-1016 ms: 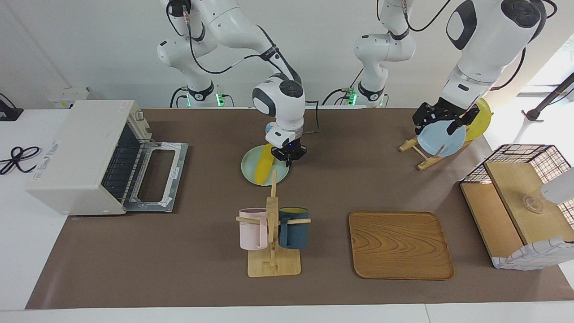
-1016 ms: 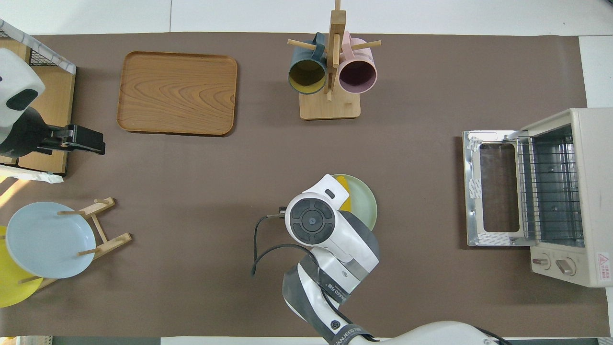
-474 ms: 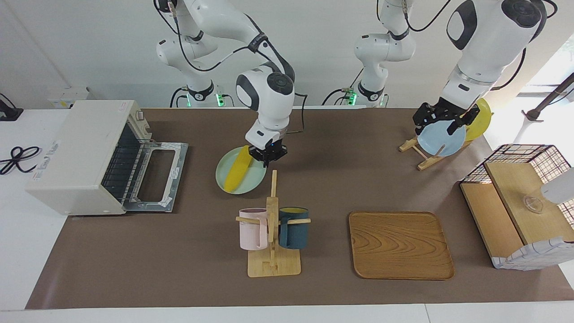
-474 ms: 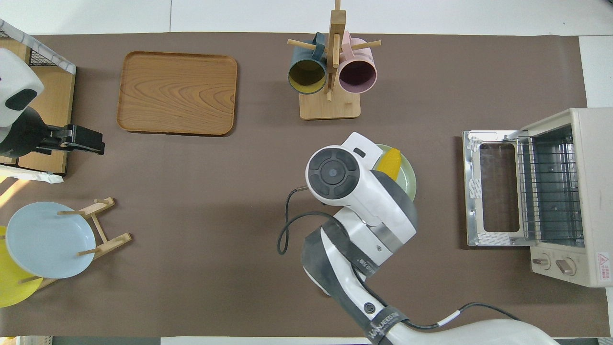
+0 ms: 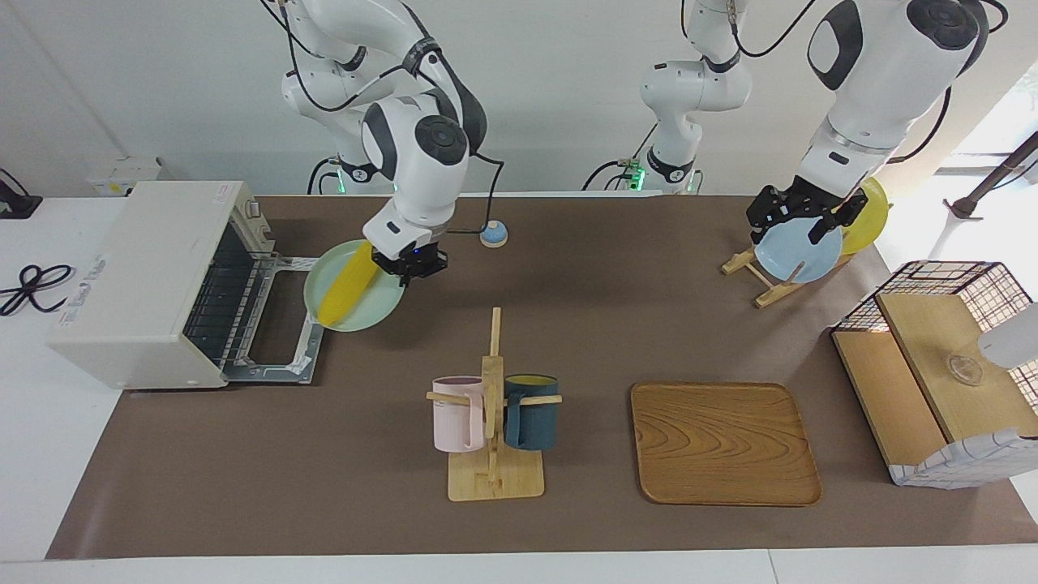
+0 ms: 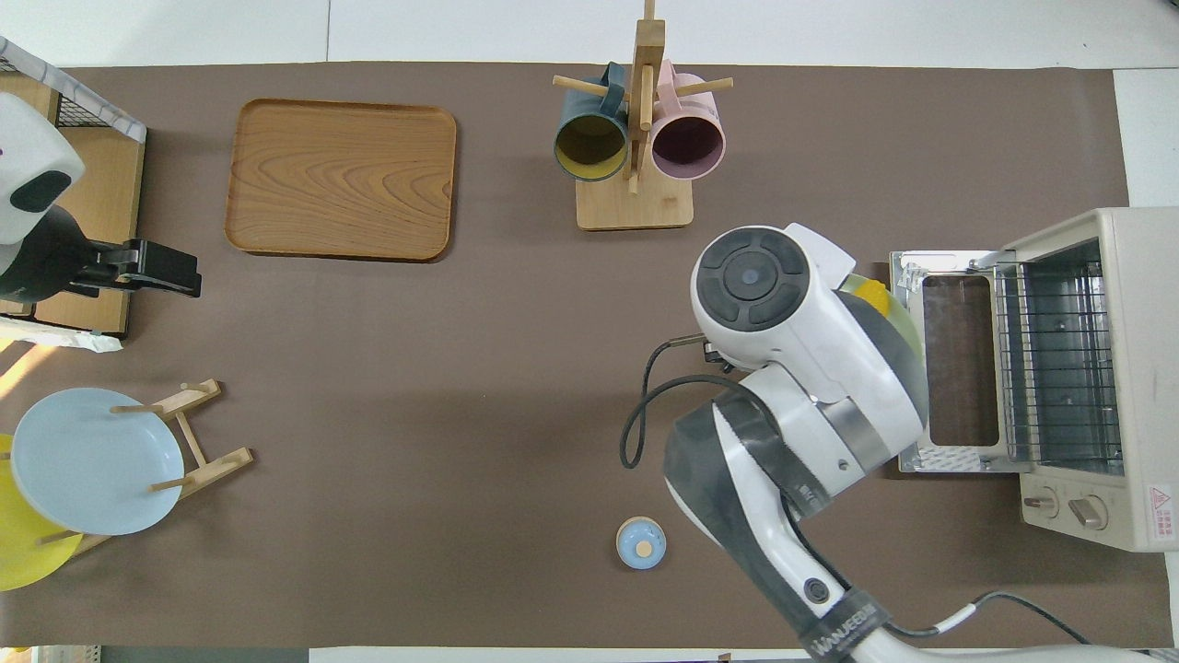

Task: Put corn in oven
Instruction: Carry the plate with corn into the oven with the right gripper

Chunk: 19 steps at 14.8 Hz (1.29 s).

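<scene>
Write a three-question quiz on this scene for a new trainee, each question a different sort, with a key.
1. True or false: the oven door is open.
2. What does the corn lie on?
A. the wooden tray
B. a green plate held up by the right gripper
C. the oven rack
3. Fill in: the left gripper waits over the ___ plate in the plate rack.

Key: 1 true. 2 B; the plate is carried by its rim over the edge of the open oven door. 3 blue.
</scene>
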### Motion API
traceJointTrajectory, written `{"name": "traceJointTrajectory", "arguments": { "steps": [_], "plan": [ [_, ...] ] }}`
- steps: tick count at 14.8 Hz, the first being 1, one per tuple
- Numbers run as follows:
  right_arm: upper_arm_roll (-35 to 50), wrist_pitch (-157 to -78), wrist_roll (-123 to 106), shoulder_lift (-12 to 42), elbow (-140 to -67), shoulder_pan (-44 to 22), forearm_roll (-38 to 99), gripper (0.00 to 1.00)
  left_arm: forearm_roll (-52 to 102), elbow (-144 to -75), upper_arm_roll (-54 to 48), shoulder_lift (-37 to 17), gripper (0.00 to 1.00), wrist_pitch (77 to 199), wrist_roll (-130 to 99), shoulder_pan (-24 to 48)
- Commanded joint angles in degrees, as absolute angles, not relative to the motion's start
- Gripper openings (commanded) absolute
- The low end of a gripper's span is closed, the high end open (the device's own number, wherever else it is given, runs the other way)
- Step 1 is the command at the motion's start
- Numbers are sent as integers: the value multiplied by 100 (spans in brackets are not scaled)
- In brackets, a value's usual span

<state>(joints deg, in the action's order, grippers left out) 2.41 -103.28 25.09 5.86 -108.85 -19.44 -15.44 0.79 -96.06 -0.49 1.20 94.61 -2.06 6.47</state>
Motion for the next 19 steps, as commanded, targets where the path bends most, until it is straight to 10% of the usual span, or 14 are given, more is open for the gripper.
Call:
{"name": "traceJointTrajectory", "arguments": {
  "steps": [1, 10, 19],
  "plan": [
    [308, -10432, 1769, 167, -11346, -987, -1635, 0, 44, -9562, -9, 158, 100, 9352, -176, 686],
    [316, -11415, 335, 9, -12154, 605, -1608, 0, 44, -9562, -9, 158, 100, 9352, -176, 686],
    [316, -12199, 290, -237, -12920, 861, -1547, 0, 44, -9562, -9, 158, 100, 9352, -176, 686]
  ]
}}
